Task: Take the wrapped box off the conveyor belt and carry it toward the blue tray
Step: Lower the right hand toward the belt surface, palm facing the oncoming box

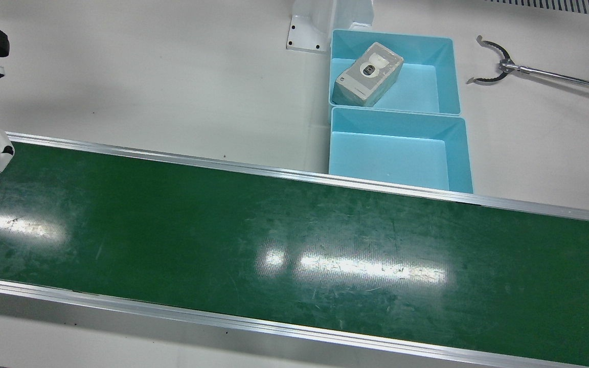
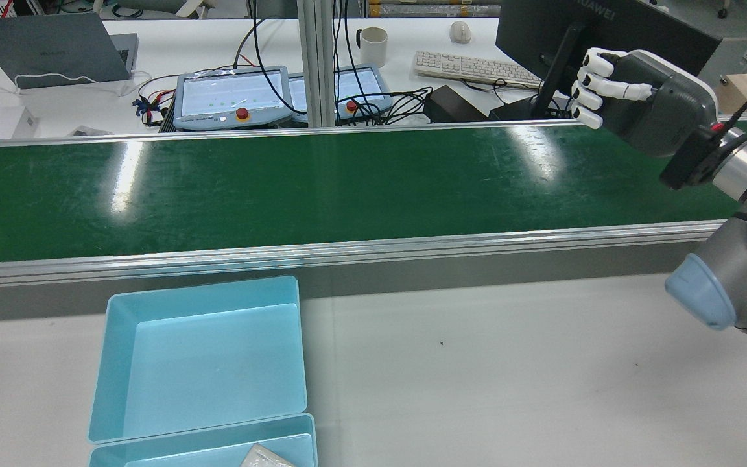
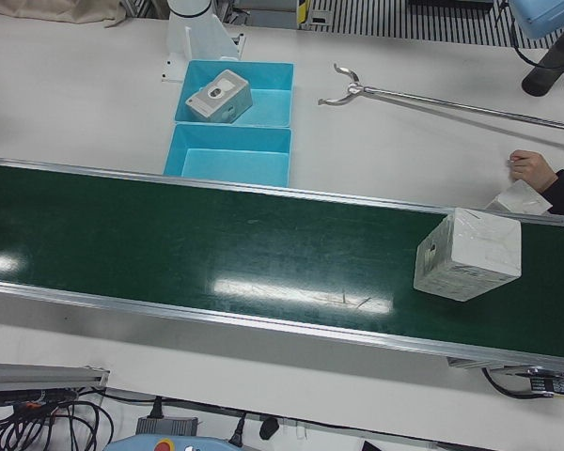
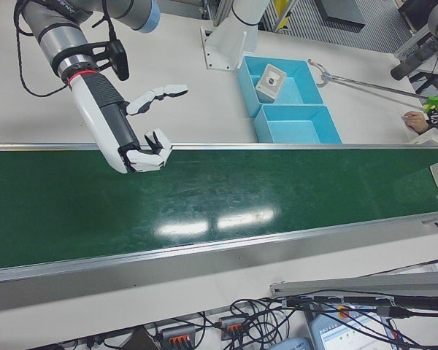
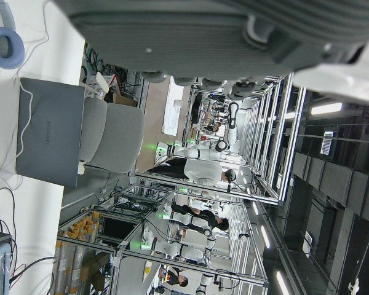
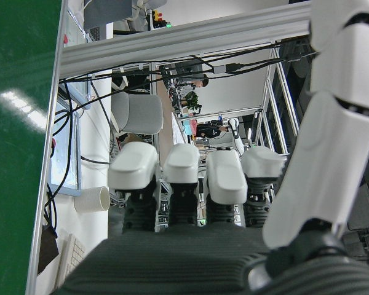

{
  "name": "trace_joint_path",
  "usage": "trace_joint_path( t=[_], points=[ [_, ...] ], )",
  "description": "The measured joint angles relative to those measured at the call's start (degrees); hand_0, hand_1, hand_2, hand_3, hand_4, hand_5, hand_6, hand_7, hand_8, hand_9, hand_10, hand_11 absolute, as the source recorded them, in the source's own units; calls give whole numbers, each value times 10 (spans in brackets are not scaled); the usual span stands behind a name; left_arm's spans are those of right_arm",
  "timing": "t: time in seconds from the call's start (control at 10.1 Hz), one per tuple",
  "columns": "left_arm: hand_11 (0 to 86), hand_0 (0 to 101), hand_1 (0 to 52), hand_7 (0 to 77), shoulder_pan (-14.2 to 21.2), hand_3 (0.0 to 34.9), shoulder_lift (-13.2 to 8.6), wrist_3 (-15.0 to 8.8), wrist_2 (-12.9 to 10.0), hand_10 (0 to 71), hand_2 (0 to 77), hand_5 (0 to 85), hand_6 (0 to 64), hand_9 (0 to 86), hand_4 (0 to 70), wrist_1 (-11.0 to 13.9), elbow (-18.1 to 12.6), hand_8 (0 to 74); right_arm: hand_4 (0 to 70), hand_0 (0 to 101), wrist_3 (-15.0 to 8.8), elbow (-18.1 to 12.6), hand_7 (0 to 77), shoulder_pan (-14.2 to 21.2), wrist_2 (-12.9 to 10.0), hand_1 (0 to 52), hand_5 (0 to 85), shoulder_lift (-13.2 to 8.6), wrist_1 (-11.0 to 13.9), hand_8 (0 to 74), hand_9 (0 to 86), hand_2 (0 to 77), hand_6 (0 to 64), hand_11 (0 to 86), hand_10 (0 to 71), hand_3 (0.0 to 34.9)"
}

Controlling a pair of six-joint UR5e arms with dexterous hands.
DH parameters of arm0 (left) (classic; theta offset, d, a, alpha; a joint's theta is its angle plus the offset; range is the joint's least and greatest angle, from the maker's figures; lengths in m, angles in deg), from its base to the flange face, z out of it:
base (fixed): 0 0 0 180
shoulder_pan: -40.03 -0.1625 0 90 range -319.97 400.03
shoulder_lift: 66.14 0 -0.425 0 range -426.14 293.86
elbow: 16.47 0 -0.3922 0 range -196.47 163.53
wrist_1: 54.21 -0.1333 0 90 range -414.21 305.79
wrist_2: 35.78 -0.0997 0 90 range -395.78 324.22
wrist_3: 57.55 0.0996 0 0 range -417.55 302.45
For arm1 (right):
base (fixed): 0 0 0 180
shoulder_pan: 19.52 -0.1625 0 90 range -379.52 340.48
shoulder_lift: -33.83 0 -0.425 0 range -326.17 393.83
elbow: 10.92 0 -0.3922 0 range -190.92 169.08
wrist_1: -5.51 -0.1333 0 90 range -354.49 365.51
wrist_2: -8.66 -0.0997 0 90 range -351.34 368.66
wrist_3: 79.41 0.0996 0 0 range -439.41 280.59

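the left robot hand (image 5: 234,37) appears only as a dark underside in its own view, so its state cannot be told; the right robot hand (image 4: 142,149) hovers empty, fingers curled and spread; the plastic-wrapped cubic wrapped box (image 3: 467,254) sits skewed on the scuffed green conveyor belt (image 3: 216,254), well apart from the blue tray (image 3: 230,155)

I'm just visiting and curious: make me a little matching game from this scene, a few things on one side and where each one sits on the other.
Things:
1. wrapped box
2. camera box
3. right hand
4. grabber tool

Places:
A. lying on the white table beside the trays
B. resting on the green belt, near its end
C. inside the blue tray farther from the belt
D. raised over the belt, holding nothing

Pairs: 1-B, 2-C, 3-D, 4-A
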Motion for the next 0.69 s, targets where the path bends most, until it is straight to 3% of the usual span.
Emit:
trace_joint_path(
  t=[0.1,0.2,0.69],
  points=[
    [5,0,0,5,0,0,0,0,0,0,5,11,0,0,0,0,0,5,485,463,1,2,698,5,0,22,698,-5,1,654,698,185,627,698,698,6],
    [5,0,0,5,0,0,0,0,0,0,5,11,0,0,0,0,0,5,469,464,2,3,698,7,0,22,687,-9,2,627,704,180,627,698,649,7],
    [0,0,0,5,0,0,0,0,0,5,5,11,0,0,0,0,0,5,480,464,8,-6,698,6,-2,22,698,-12,3,682,698,180,627,698,698,6]
  ],
)
